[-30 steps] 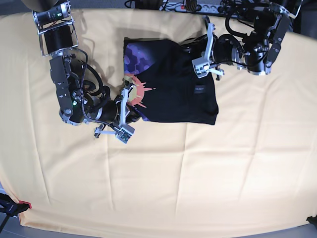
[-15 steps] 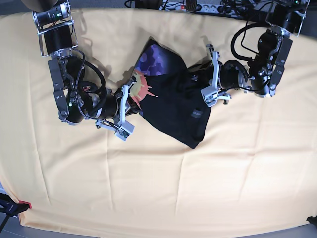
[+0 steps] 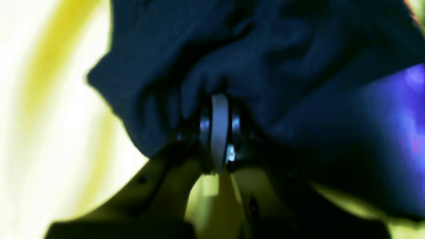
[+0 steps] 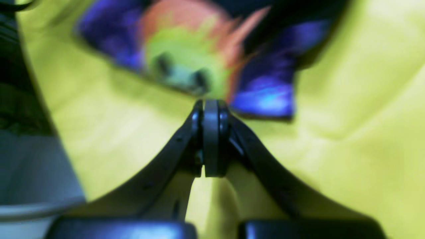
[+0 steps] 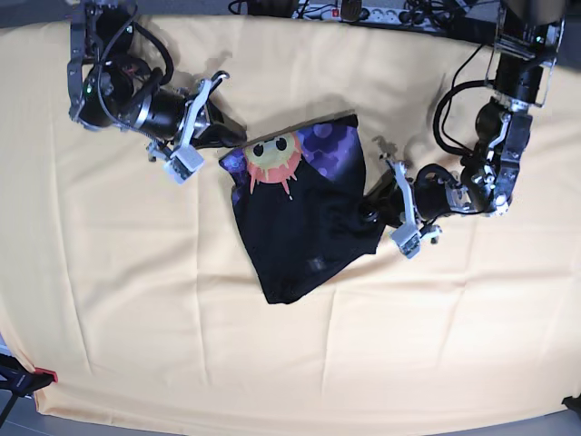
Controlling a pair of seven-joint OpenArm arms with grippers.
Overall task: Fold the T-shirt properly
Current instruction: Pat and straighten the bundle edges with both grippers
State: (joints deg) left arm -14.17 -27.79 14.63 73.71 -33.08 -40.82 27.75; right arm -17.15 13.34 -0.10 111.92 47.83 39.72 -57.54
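- The T-shirt (image 5: 304,222) lies bunched at the middle of the table (image 5: 290,363), a little toward 12 o'clock, on the yellow cloth (image 5: 136,300).
- Its printed face (image 5: 272,156) shows at the shirt's 11 o'clock corner; the black rest trails toward 6 o'clock.
- The left claw (image 5: 386,207) (at the shirt's 3 o'clock edge) is clamped on black fabric; the wrist view shows folds bulging around its closed tips (image 3: 217,109).
- The right claw (image 5: 227,136) sits at the shirt's 10 o'clock, jaws pressed together just beside the printed corner; whether any fabric is pinched is unclear in the blurred wrist view.
- A power strip (image 5: 363,13) lies at 12 o'clock.
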